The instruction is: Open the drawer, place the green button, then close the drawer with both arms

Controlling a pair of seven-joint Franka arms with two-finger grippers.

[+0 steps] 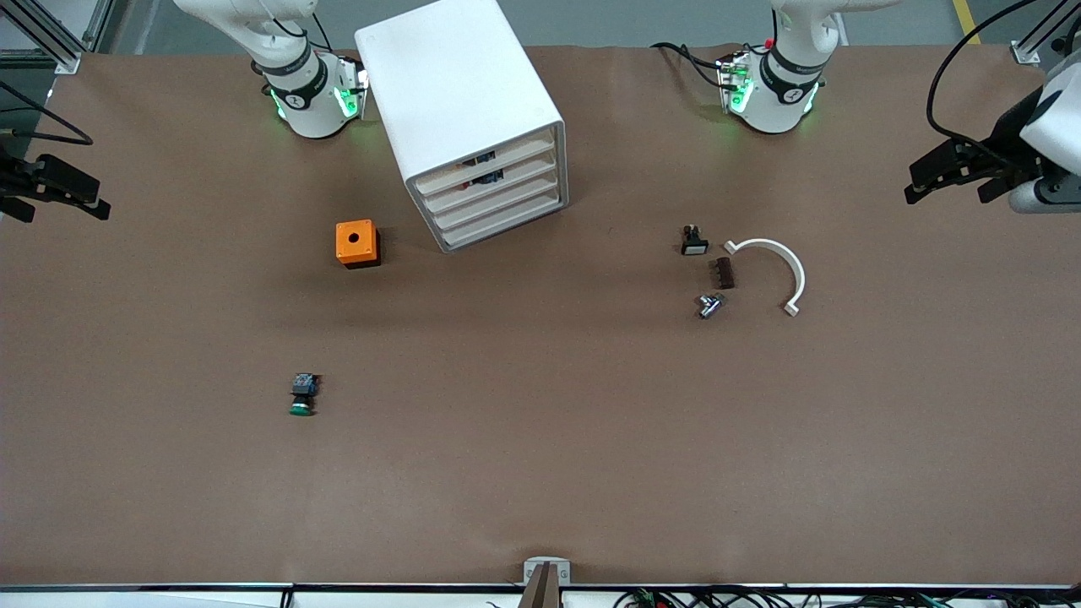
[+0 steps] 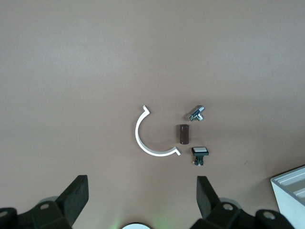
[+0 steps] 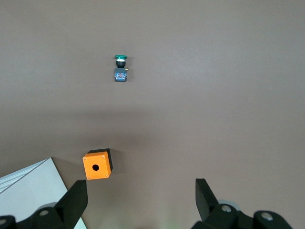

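With both my left gripper [image 2: 143,202] and right gripper [image 3: 140,202] spread and empty, the button [image 1: 303,395] lies lower left on the table, the drawer [image 1: 500,213] shut, and I might tug a neighbouring drawer, since the fronts sit close together.

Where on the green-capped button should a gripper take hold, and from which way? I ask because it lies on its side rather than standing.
Probably the black-and-blue body of the button, from straight above. It lies flat with its green cap toward the front camera; the body's flat sides suit two fingers better than the round cap. The open right gripper looks best placed.
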